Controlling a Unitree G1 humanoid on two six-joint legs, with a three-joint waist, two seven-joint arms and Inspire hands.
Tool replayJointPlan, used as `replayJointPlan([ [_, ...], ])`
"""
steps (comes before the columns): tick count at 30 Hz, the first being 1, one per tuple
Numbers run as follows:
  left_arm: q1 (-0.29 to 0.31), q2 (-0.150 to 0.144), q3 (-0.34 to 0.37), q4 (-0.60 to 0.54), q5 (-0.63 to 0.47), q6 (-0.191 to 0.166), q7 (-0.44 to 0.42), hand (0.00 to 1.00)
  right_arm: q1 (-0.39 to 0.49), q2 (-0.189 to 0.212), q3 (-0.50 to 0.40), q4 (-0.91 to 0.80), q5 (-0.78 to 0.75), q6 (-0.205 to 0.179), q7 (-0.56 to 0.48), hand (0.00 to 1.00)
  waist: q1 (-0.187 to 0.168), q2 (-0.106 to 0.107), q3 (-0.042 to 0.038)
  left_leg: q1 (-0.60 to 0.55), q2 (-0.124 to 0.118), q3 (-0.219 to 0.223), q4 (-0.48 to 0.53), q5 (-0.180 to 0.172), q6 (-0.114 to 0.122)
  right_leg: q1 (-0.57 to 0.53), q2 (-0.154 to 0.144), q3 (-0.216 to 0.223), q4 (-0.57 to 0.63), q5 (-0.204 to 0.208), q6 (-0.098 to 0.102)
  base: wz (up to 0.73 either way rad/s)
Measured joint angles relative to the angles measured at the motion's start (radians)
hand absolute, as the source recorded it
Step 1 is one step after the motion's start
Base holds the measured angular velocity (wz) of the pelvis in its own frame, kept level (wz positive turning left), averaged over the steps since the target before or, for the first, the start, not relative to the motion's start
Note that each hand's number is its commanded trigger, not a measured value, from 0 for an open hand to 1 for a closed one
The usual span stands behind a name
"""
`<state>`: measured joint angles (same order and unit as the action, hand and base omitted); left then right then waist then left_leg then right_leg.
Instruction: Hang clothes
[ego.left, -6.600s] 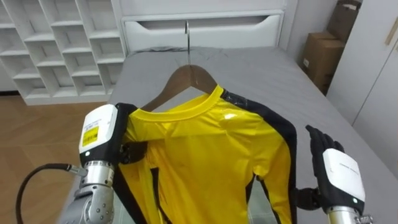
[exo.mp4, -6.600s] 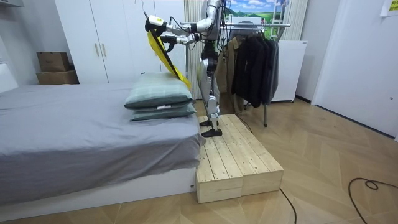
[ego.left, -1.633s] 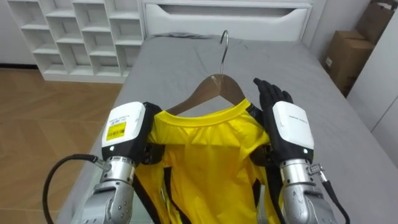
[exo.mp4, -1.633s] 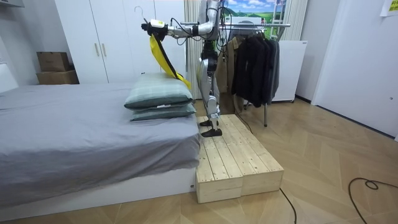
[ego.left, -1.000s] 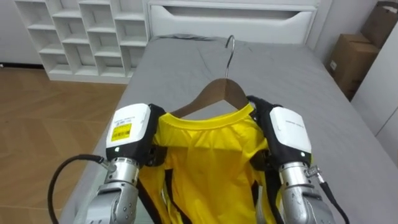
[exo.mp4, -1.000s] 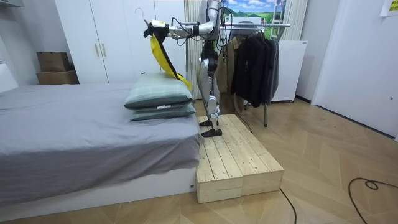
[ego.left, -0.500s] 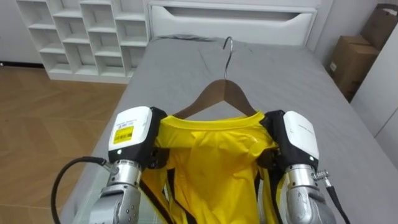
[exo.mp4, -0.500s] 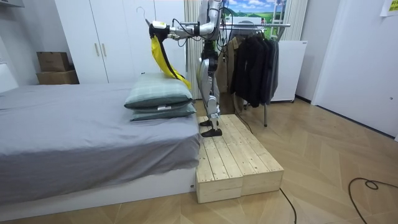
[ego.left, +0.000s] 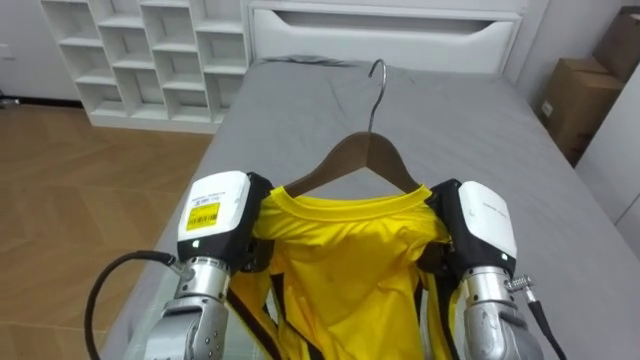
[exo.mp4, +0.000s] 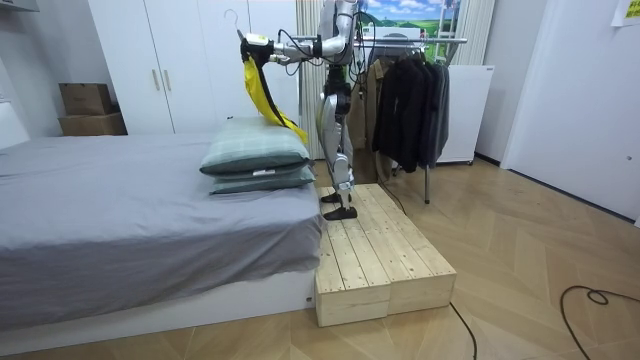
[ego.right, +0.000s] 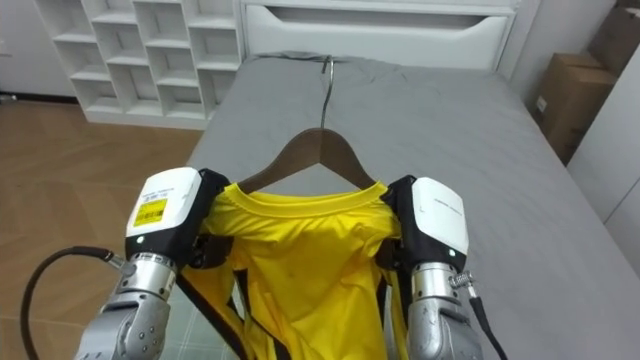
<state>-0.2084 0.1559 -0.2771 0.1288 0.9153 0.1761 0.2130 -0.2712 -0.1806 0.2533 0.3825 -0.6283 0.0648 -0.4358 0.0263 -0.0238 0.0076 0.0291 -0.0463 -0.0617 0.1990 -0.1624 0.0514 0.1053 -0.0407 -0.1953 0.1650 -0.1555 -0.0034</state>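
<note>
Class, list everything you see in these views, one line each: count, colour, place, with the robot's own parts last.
shirt: one, yellow with black trim, on the hanger, above the bed
hanger: one, brown wood, metal hook, in the shirt's collar
bed: one, grey, before the robot
pillows: two, green-grey, stacked at the bed's near end
shelf unit: one, white, left of the bed
cardboard boxes: two, brown, right of the bed
platform: one, pale wood, beside the bed, under the robot
clothes rack: one, with dark garments, behind the robot
left robot hand: one, white-backed, at the shirt's left side
right robot hand: one, white-backed, at the shirt's right side
</note>
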Motion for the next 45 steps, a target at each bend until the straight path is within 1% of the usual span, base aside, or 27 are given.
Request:
replayJointPlan([
  [4, 0.0, -0.001, 0.0, 0.0, -0.001, 0.0, 0.0, 0.0, 0.0, -0.001, 0.0, 0.0, -0.002, 0.0, 0.002, 1.0, -0.008, 0.0, 0.0, 0.0, -0.002, 0.0, 0.0, 0.001, 0.002, 0.001, -0.002, 0.001, 0.0, 0.0, 0.0, 0.0],
  [7, 0.002, -0.018, -0.001, -0.023, -0.023, -0.008, -0.009, 0.0, 0.0, 0.002, 0.003, 0.0, -0.024, 0.0, 0.008, 1.0, -0.009, 0.0, -0.0001, 0.002, -0.003, 0.002, 0.0, 0.002, 0.003, 0.002, -0.002, 0.003, 0.002, 0.0, 0.0, 0.0],
  [9, 0.003, -0.035, -0.013, -0.026, -0.043, -0.023, -0.012, 0.0, 0.0, 0.007, 0.003, 0.003, -0.055, 0.0, 0.016, 1.0, -0.009, -0.001, 0.0, 0.008, -0.003, 0.002, -0.001, 0.002, 0.003, 0.011, -0.002, 0.004, 0.001, 0.0, 0.0, 0.0],
  [11, 0.003, -0.042, -0.016, -0.026, -0.062, -0.025, -0.015, 0.0, 0.0, 0.007, 0.001, 0.004, -0.073, 0.0, 0.019, 1.0, -0.013, -0.001, 0.0001, 0.013, -0.002, 0.002, -0.003, 0.002, 0.003, 0.015, -0.002, 0.004, 0.001, -0.001, 0.002, 0.0],
  [16, 0.014, -0.044, -0.019, -0.026, -0.085, -0.027, -0.029, 0.0, 0.0, 0.007, 0.001, 0.007, -0.094, 0.0, 0.025, 1.0, -0.021, -0.001, 0.0004, 0.017, -0.001, 0.004, -0.01, 0.002, 0.003, 0.015, -0.001, 0.007, 0.001, -0.001, 0.002, 0.0],
  [19, 0.015, -0.047, -0.02, -0.026, -0.099, -0.034, -0.03, 0.0, 0.0, 0.008, 0.001, 0.008, -0.109, 0.0, 0.025, 1.0, -0.021, -0.003, 0.0006, 0.018, -0.001, 0.004, -0.011, 0.002, 0.003, 0.015, -0.001, 0.008, 0.001, -0.001, 0.002, 0.0],
  [26, 0.023, -0.047, -0.022, -0.026, -0.1, -0.04, -0.052, 0.0, 0.003, 0.011, 0.001, 0.013, -0.127, 0.0, 0.034, 1.0, -0.019, -0.015, 0.0002, 0.024, -0.002, 0.007, -0.011, 0.002, 0.003, 0.014, -0.001, 0.015, 0.001, -0.002, 0.003, -0.01],
  [30, 0.031, -0.047, -0.022, -0.026, -0.1, -0.052, -0.06, 0.0, 0.003, 0.011, 0.001, 0.018, -0.132, 0.0, 0.036, 1.0, -0.019, -0.02, 0.0003, 0.024, -0.002, 0.009, -0.012, 0.002, 0.003, 0.014, -0.001, 0.019, 0.0, -0.002, 0.003, 0.0],
  [37, 0.049, -0.047, -0.022, -0.026, -0.1, -0.063, -0.074, 0.0, 0.003, 0.019, 0.002, 0.041, -0.14, 0.0, 0.048, 1.0, -0.017, -0.021, 0.0002, 0.024, -0.001, 0.019, -0.012, 0.002, 0.003, 0.011, -0.001, 0.03, 0.001, -0.002, 0.003, -0.04],
  [45, 0.05, -0.047, -0.023, -0.026, -0.1, -0.064, -0.079, 0.0, 0.003, 0.019, 0.002, 0.042, -0.145, 0.0, 0.048, 1.0, -0.02, -0.021, 0.0002, 0.019, -0.001, 0.02, -0.016, 0.002, 0.003, 0.007, -0.001, 0.03, 0.002, -0.002, 0.003, 0.0],
])
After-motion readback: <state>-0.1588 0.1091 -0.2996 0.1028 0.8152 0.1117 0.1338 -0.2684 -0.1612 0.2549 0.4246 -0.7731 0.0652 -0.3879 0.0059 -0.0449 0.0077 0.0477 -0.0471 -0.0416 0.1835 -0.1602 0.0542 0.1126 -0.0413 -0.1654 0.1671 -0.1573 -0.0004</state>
